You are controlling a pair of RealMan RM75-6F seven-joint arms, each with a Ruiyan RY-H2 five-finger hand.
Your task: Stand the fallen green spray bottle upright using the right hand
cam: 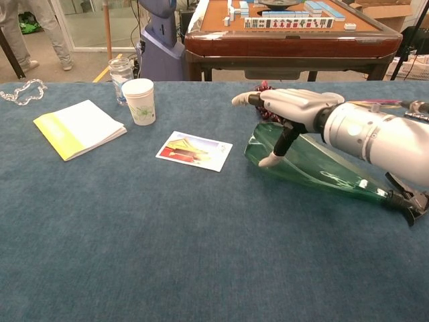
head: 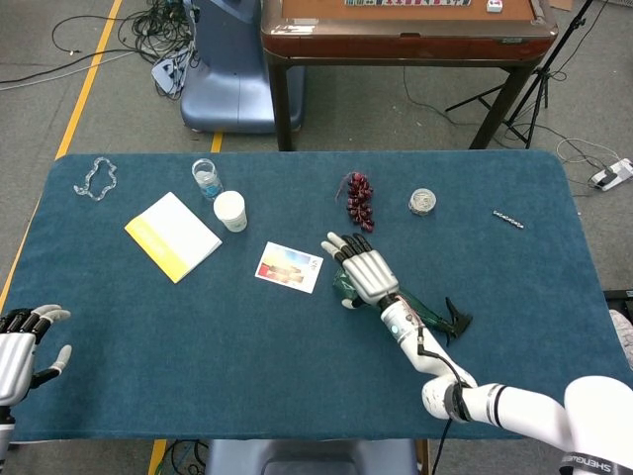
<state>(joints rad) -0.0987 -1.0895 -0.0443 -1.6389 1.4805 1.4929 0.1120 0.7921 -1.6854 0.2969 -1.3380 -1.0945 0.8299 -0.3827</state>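
The green spray bottle (cam: 315, 168) lies on its side on the blue table (cam: 134, 255). Its base points left toward the card and its black nozzle (cam: 406, 202) lies at the near right. My right hand (cam: 288, 107) lies over the bottle's base end with fingers stretched out flat, the thumb reaching down against the bottle's near side. In the head view the right hand (head: 361, 267) covers only part of the bottle (head: 423, 313). My left hand (head: 22, 344) holds nothing at the table's near left corner, fingers apart.
A picture card (cam: 194, 150) lies just left of the bottle's base. A bunch of grapes (head: 360, 201) and a small round jar (head: 423, 202) sit behind the hand. A paper cup (cam: 140, 101), glass jar (cam: 120, 76) and yellow booklet (cam: 79, 127) stand at the far left.
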